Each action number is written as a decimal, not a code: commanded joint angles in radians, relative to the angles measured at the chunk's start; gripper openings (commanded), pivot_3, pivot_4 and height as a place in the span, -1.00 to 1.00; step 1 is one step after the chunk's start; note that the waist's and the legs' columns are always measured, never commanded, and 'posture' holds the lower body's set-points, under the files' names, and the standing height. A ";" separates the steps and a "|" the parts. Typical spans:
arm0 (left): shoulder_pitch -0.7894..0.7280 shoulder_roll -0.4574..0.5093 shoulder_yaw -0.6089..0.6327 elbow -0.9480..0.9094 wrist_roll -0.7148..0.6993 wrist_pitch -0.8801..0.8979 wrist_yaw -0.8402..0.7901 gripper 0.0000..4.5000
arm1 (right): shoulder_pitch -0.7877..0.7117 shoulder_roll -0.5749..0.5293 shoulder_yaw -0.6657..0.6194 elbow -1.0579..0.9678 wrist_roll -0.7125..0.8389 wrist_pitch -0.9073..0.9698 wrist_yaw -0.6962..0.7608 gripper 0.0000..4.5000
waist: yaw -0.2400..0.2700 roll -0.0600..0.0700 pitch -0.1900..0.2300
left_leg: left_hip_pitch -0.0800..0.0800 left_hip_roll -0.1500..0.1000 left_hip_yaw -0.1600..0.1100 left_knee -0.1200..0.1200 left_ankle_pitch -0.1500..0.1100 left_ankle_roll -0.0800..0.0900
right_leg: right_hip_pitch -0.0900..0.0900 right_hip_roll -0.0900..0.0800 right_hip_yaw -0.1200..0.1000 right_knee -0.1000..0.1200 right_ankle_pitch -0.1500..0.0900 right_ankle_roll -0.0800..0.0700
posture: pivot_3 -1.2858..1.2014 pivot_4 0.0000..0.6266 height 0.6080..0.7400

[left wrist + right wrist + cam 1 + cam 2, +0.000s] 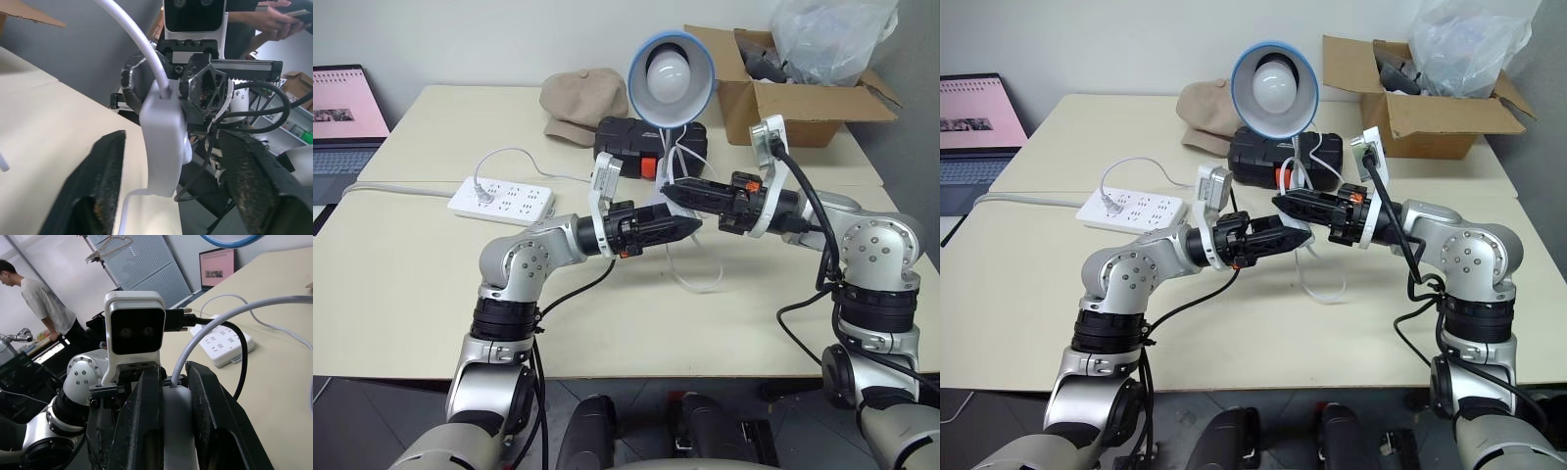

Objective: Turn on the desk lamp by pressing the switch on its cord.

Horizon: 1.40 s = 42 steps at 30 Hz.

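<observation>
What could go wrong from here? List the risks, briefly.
1. The left gripper straddles the switch with gaps on both sides; closing off-centre could squeeze the housing, likely missing the rocker.
2. The right gripper pinches the switch near its cord end, so a sideways push may twist it loose.
3. The cord runs up to the desk lamp; tugging could tip it.

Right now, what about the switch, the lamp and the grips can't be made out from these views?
- Switch rocker position: left wrist view shows no readable on or off face.
- Desk lamp clamp foot: hidden behind both end effectors, left and right, in the eye views.
- Cord route to the power strip: arms cover it.
- Left end effector contact with the switch: unclear.
</observation>
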<state>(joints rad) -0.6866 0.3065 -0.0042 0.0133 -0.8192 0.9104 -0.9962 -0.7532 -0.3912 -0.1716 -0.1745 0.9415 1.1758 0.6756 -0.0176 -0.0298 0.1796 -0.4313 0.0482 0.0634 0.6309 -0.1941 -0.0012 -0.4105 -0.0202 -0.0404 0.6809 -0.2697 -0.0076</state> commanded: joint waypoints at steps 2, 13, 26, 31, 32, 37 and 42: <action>-0.002 0.003 -0.021 -0.018 0.001 -0.018 -0.034 -0.14 | -0.024 -0.011 -0.007 -0.032 0.042 -0.004 0.000 -0.83 | 0.000 0.000 0.000 | 0.000 0.000 0.000 0.000 0.000 0.000 | 0.000 0.000 0.000 0.000 0.000 0.000 | 0.03 -0.52 1.00; -0.006 -0.003 -0.009 0.003 -0.003 -0.031 -0.039 -0.78 | -0.028 -0.017 -0.003 -0.029 0.059 -0.006 -0.007 -0.83 | 0.000 0.000 0.000 | 0.000 0.000 0.000 0.000 0.000 0.000 | 0.000 0.000 0.000 0.000 0.000 0.000 | 0.03 -0.52 1.00; 0.020 0.018 -0.036 -0.019 0.012 -0.036 -0.063 -0.47 | -0.027 -0.017 0.007 -0.028 0.075 -0.008 -0.019 -0.83 | 0.000 0.000 0.000 | 0.000 0.000 0.000 0.000 0.000 0.000 | 0.000 0.000 0.000 0.000 0.000 0.000 | 0.03 -0.52 1.00; 0.010 0.005 -0.007 -0.003 -0.014 -0.005 -0.035 -0.07 | -0.023 -0.016 0.010 -0.029 0.078 -0.012 -0.020 -0.83 | 0.000 0.000 0.000 | 0.000 0.000 0.000 0.000 0.000 0.000 | 0.000 0.000 0.000 0.000 0.000 0.000 | 0.03 -0.52 1.00; 0.012 0.013 -0.011 -0.007 -0.012 -0.005 -0.042 0.01 | -0.021 -0.014 0.011 -0.029 0.079 -0.013 -0.022 -0.83 | 0.000 0.000 0.000 | 0.000 0.000 0.000 0.000 0.000 0.000 | 0.000 0.000 0.000 0.000 0.000 0.000 | 0.03 -0.52 1.00; 0.030 0.060 -0.018 -0.042 0.005 -0.013 -0.062 0.39 | -0.013 -0.004 0.009 -0.029 0.077 -0.018 -0.032 -0.83 | -0.001 0.000 0.000 | 0.000 0.000 0.000 0.000 0.000 0.000 | 0.000 0.000 0.000 0.000 0.000 0.000 | 0.03 -0.52 1.00; 0.069 0.164 -0.023 -0.098 0.078 -0.102 -0.090 0.82 | -0.003 0.002 0.011 -0.022 0.057 -0.022 -0.067 -0.83 | -0.001 0.000 0.000 | 0.000 0.000 0.000 0.000 0.000 0.000 | 0.000 0.000 0.000 0.000 0.000 0.000 | 0.03 -0.52 1.00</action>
<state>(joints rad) -0.6321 0.4077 -0.0324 -0.0139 -0.8029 0.8956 -1.0567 -0.7576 -0.3921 -0.1510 -0.1734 0.9965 1.1727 0.6312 -0.0181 -0.0298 0.1796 -0.4314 0.0484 0.0632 0.6305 -0.1941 -0.0011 -0.4107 -0.0201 -0.0404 0.6805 -0.2697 -0.0076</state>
